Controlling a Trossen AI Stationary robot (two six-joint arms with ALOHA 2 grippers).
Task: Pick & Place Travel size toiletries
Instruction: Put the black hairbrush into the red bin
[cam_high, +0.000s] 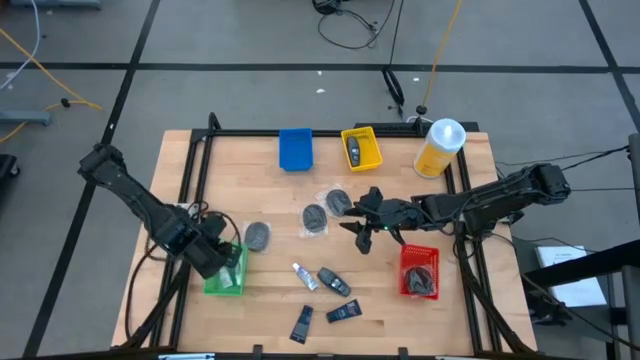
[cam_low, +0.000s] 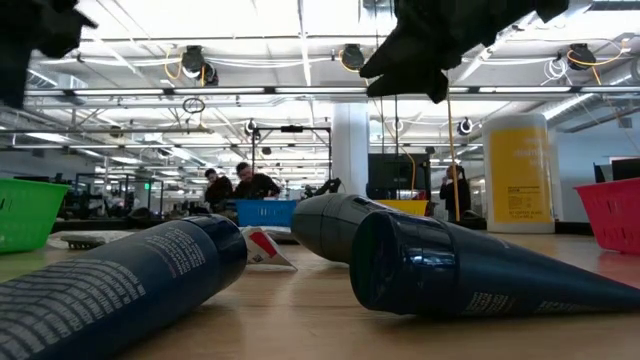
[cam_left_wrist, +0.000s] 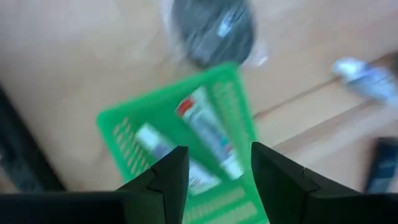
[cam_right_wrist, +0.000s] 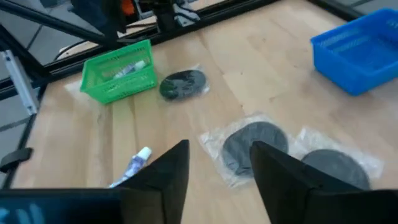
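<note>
The left gripper (cam_left_wrist: 214, 171) is seen with fingers parted and empty above the green tray (cam_left_wrist: 124, 121), in which two small white tubes (cam_left_wrist: 208, 134) lie. The right gripper (cam_right_wrist: 214, 165) is likewise parted and empty, held over the desk (cam_high: 270, 300) above two wrapped grey discs (cam_right_wrist: 255, 146). More tubes (cam_high: 322, 297) are scattered near the desk's front edge.

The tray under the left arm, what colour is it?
Green tray, clearest in the left wrist view.
</note>
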